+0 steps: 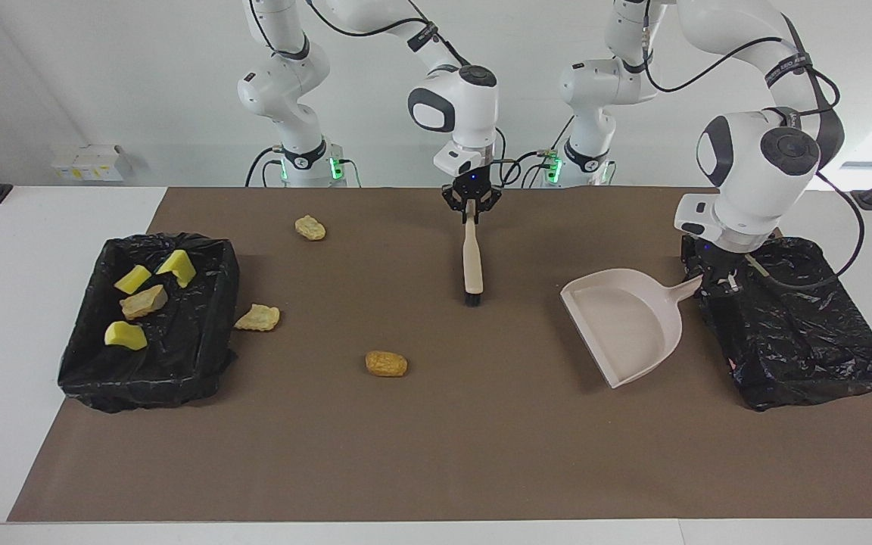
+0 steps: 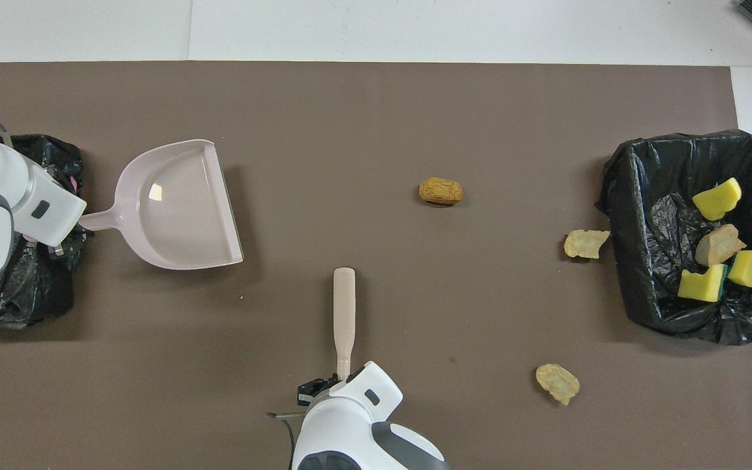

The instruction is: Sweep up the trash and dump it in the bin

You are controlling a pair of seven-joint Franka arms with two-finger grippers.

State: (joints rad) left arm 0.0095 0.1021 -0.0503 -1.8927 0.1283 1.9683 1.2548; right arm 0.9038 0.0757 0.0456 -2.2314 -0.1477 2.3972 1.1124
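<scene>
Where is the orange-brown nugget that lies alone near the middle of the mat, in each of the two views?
Facing view: the orange-brown nugget lies low in the picture, left of centre, below the brush.
Overhead view: the orange-brown nugget lies right of centre, above the brush.
Shared landmark: the brush, which the right gripper holds; the nugget lies farther from the robots than it.
</scene>
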